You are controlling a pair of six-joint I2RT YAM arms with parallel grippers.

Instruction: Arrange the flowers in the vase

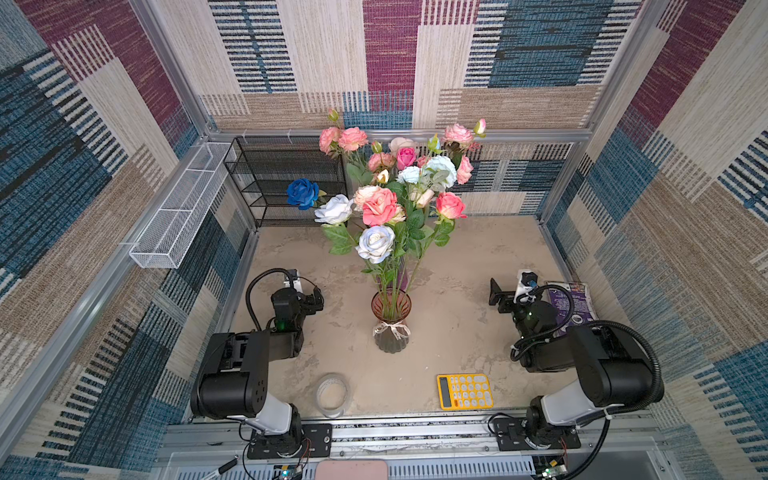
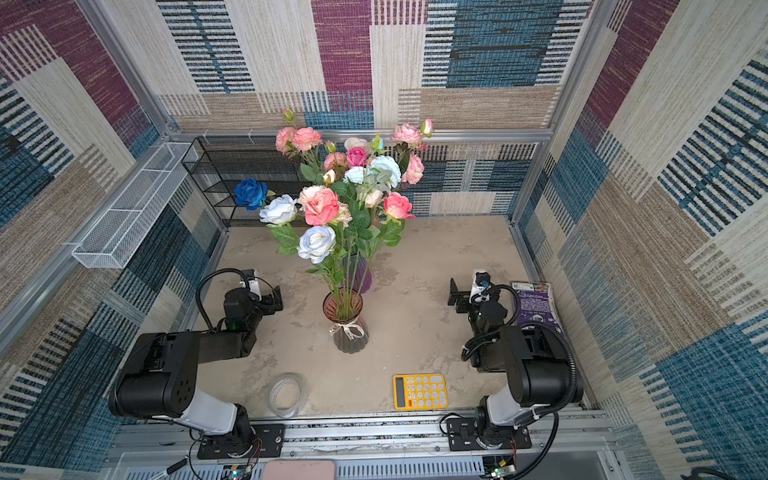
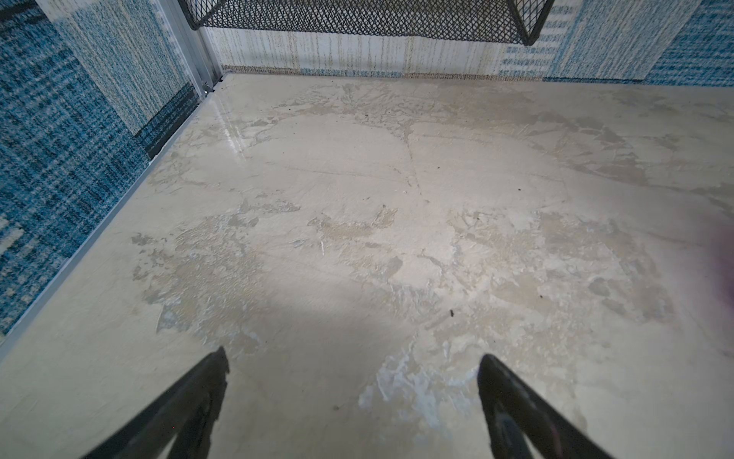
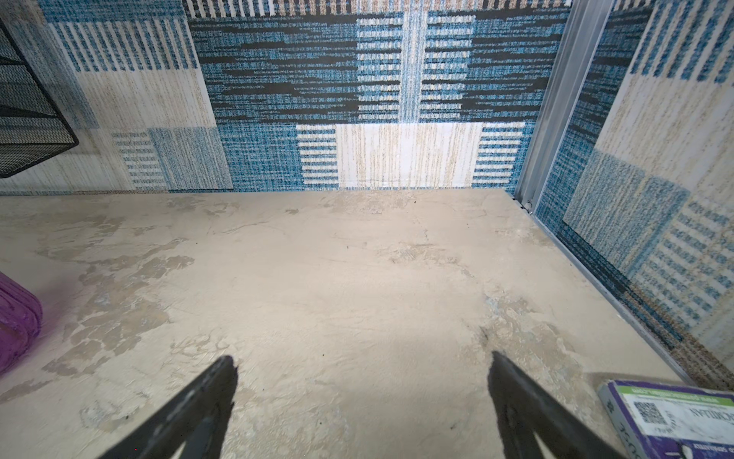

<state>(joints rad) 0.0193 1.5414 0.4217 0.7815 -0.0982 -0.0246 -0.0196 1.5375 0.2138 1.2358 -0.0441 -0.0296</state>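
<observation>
The flowers (image 1: 390,199) (image 2: 332,199) stand as a bouquet of pink, peach, white and pale blue roses, plus one deep blue one, with their stems in the vase (image 1: 390,328) (image 2: 348,328). The vase is ribbed glass with a twine bow, at the table's centre. My left gripper (image 1: 316,301) (image 2: 275,301) (image 3: 354,353) rests low at the vase's left, open and empty. My right gripper (image 1: 496,297) (image 2: 455,297) (image 4: 362,357) sits at the vase's right, open and empty. Neither wrist view shows the flowers or this vase.
A purple vase (image 1: 402,278) (image 4: 16,318) stands just behind the flower vase. A yellow calculator (image 1: 464,391) and a tape roll (image 1: 332,395) lie near the front edge. A purple packet (image 1: 571,303) (image 4: 675,417) lies by the right arm. A black mesh shelf (image 1: 286,183) is at back left.
</observation>
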